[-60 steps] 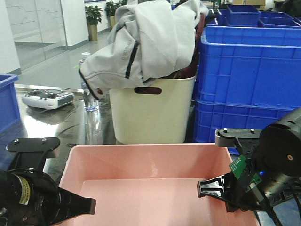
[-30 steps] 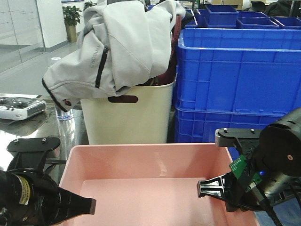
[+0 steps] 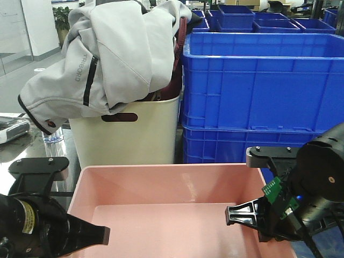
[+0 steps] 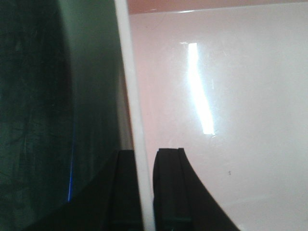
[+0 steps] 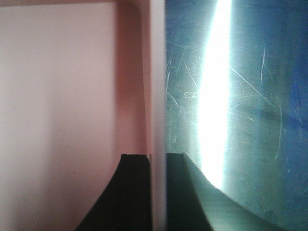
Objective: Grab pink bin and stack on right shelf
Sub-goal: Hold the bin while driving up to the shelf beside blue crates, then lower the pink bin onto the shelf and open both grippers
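We hold the pink bin [image 3: 172, 185] low in the frame, left tool [image 4: 143, 187] and right tool [image 5: 158, 190] each clenched on a side wall. Uneven arm motion could twist the thin walls loose, dropping it.

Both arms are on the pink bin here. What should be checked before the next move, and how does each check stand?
1. Left gripper grip: ok, a finger on each side of the pink bin's left wall.
2. Right gripper grip: ok, fingers straddle the right wall.
3. Bin level: ok, rim looks even in the front view.
4. Bin contents: ok, nothing visible inside.
5. Clearance to the cream bin and blue crates ahead: cannot tell, the rim hides their bases.
6. Drop-off spot: cannot tell, not identifiable in any view.
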Available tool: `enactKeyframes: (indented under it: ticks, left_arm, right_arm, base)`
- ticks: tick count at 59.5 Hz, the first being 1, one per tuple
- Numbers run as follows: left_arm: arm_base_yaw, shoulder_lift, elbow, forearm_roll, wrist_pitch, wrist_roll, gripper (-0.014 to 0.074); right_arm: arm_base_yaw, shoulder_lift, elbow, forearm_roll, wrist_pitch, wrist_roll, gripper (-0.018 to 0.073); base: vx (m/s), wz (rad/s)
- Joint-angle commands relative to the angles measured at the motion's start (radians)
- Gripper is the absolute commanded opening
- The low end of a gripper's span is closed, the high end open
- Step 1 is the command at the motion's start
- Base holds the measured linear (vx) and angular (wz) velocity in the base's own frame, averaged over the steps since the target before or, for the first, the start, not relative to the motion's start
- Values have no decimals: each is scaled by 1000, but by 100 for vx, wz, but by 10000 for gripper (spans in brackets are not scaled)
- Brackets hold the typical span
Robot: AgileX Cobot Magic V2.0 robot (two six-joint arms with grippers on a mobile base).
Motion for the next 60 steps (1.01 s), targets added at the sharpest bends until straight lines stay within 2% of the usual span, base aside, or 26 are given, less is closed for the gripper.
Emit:
enactKeyframes:
  ticks: [1, 43, 47, 53, 60]
  left_arm:
    - [-10, -40, -35, -3, -83, 4, 73]
    - [-10, -40, -35, 0, -86, 5, 73]
    - [-10, -40, -35, 7, -77, 18, 73]
    - [-4, -40, -35, 29, -66, 76, 76]
    - [43, -28, -35, 73, -45, 78, 78]
  right_arm:
    - [-1, -36, -27, -36, -45, -4, 1]
    - [-1, -36, -27, -36, -52, 0, 1]
    - [-1, -36, -28, -20, -59, -3, 1]
    - [-1, -33, -29, 42, -69, -40, 1]
    - [-2, -14, -47, 96, -96, -103, 10]
  base:
    - [1, -3]
    - [0, 0]
    - [0, 0]
    - [0, 0]
    - [0, 0]
